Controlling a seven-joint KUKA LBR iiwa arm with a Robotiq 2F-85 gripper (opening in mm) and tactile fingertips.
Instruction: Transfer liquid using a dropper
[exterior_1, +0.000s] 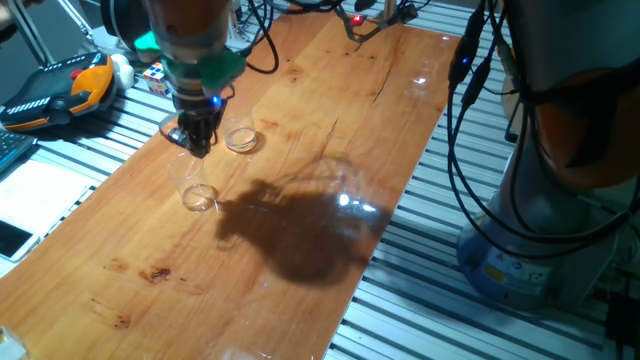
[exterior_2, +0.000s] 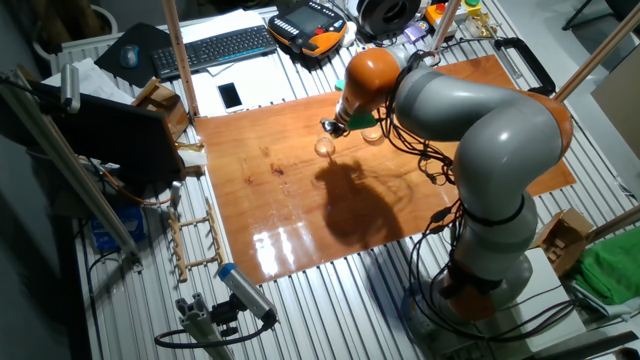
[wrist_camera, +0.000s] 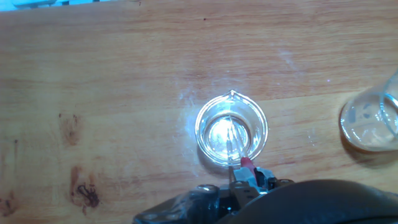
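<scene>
In the hand view a small clear cup (wrist_camera: 231, 130) stands right below my gripper (wrist_camera: 247, 178), and a shallow layer of clear liquid (wrist_camera: 216, 134) glints inside it. The dropper (wrist_camera: 236, 148) is a thin transparent stem with a red end at my fingertips. It points down into this cup, and the gripper is shut on it. From the side, the gripper (exterior_1: 197, 138) hangs just above the cup (exterior_1: 196, 188). A second clear cup (exterior_1: 240, 138) stands close by, to the right in the hand view (wrist_camera: 372, 121). The other fixed view shows the gripper (exterior_2: 330, 127) over the first cup (exterior_2: 325, 148).
The wooden tabletop (exterior_1: 300, 290) lies on a slatted metal bench. An orange and black pendant (exterior_1: 60, 90) and a colour cube (exterior_1: 155, 76) sit off its far left corner. A keyboard (exterior_2: 215, 45) and a phone (exterior_2: 230, 95) lie beyond the board. Cables (exterior_1: 470, 120) hang at the right.
</scene>
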